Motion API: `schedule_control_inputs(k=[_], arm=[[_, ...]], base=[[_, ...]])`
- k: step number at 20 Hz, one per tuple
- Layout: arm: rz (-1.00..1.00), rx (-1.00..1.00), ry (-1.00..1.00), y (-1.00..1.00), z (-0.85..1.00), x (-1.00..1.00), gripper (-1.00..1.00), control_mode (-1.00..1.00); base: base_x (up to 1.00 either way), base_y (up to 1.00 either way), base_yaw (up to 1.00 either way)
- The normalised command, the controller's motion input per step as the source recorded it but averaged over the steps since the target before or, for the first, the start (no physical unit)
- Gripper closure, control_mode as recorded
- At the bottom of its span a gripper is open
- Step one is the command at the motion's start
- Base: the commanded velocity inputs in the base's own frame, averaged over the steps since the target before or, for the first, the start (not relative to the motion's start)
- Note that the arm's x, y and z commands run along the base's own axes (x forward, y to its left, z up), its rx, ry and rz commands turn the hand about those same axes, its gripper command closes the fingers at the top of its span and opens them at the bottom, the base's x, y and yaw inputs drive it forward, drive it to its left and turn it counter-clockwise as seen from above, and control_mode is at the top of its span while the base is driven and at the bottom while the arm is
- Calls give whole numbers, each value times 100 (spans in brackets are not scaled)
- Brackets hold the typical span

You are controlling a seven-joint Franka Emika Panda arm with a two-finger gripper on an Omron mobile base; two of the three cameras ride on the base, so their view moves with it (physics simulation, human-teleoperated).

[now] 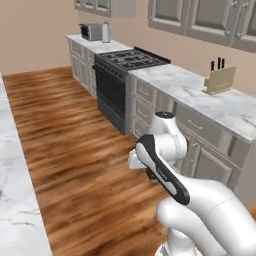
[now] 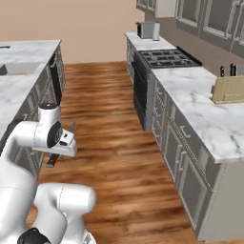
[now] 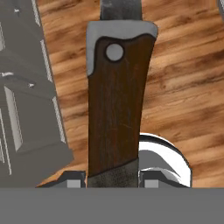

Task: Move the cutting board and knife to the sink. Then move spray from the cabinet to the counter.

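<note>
The knife [image 3: 116,109] was gripped by its brown handle in the part-closed gripper [image 3: 113,177], carried over the wood floor [image 1: 70,150]. The knife-to-sink step was judged in hand; a reach to the sink [image 2: 16,69] was called for next.

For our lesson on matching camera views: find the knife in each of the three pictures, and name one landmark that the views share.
Left base view: a dark bit of the knife just below the arm's wrist, centre.
Right base view: lower left, blade tip and handle poking out either side of the end effector, over the floor.
Hand view: brown handle fills the centre, held in the end effector.
Shared landmark: wood floor.
</note>
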Motion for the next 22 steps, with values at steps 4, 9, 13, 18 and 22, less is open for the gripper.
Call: schedule_control_inputs(k=[4, 9, 13, 18, 22], arm=[[0, 0, 0, 0, 0, 0, 100, 100], [0, 0, 0, 0, 0, 0, 100, 100], [0, 0, 0, 0, 0, 0, 100, 100], [0, 0, 0, 0, 0, 0, 100, 100], [0, 0, 0, 0, 0, 0, 100, 100]], base=[[87, 4, 31], [93, 0, 27], [94, 0, 26], [93, -3, 21], [92, -11, 14]])
